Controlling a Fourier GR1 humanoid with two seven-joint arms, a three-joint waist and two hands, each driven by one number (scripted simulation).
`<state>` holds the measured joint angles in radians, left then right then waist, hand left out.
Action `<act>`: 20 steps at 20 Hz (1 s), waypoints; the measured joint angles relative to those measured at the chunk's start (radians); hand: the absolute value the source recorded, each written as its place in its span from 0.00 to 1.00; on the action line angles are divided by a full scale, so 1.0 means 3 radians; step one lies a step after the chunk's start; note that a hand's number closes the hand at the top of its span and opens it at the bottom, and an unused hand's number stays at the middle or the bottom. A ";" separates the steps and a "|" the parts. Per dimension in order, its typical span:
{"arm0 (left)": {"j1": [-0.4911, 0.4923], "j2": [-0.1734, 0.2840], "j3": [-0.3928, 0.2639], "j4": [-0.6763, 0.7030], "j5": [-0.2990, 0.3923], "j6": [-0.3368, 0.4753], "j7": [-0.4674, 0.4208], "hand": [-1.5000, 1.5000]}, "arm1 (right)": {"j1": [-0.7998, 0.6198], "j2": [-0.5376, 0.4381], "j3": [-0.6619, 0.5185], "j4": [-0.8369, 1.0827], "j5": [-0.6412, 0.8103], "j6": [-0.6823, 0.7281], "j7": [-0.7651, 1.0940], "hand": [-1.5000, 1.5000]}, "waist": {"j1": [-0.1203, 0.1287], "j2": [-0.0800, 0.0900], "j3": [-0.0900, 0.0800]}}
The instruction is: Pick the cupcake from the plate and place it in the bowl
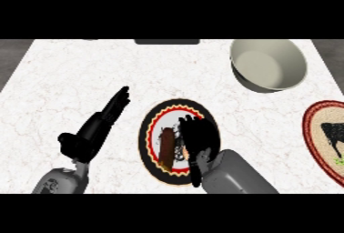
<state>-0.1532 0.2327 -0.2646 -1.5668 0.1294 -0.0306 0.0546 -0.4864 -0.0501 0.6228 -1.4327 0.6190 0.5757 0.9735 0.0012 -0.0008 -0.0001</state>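
Note:
A round plate with a black rim, a red zigzag ring and a white centre lies in the middle of the counter. On it sits the brown cupcake, partly hidden by my right hand. That hand lies over the plate's right half with its fingers curled beside the cupcake; whether they close round it is hidden. A grey-white bowl stands at the far right, well beyond the plate. My left hand rests open left of the plate, fingers straight and pointing away.
A second patterned plate with a red rim and a black figure is cut off by the right edge. A dark flat object lies at the counter's far edge. White marble counter spreads between the plate and the bowl.

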 measured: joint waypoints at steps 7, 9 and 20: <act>0.0070 -0.0112 0.0066 -0.0023 -0.0112 -0.0092 -0.0011 0.50 | 0.0104 0.0087 -0.0165 0.0165 0.0284 0.0017 -0.0207 0.00 | 0.0002 0.0001 0.0000; 0.0073 -0.0115 0.0115 -0.0039 -0.0131 -0.0137 0.0006 0.50 | 0.0113 0.0099 -0.0227 0.0223 0.0367 0.0016 -0.0296 0.00 | 0.0003 0.0001 0.0000; 0.0036 -0.0241 0.0231 -0.0011 -0.0248 -0.0235 0.0042 0.50 | 0.0017 0.0146 -0.0230 0.0556 0.0687 -0.0438 -0.0838 1.00 | 0.0009 0.0004 0.0001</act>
<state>-0.1424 0.1604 -0.1952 -1.5700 0.0552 -0.1012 0.0673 -0.4813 -0.0064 0.5536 -1.2660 0.8250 0.4442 0.7220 0.0038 0.0003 0.0001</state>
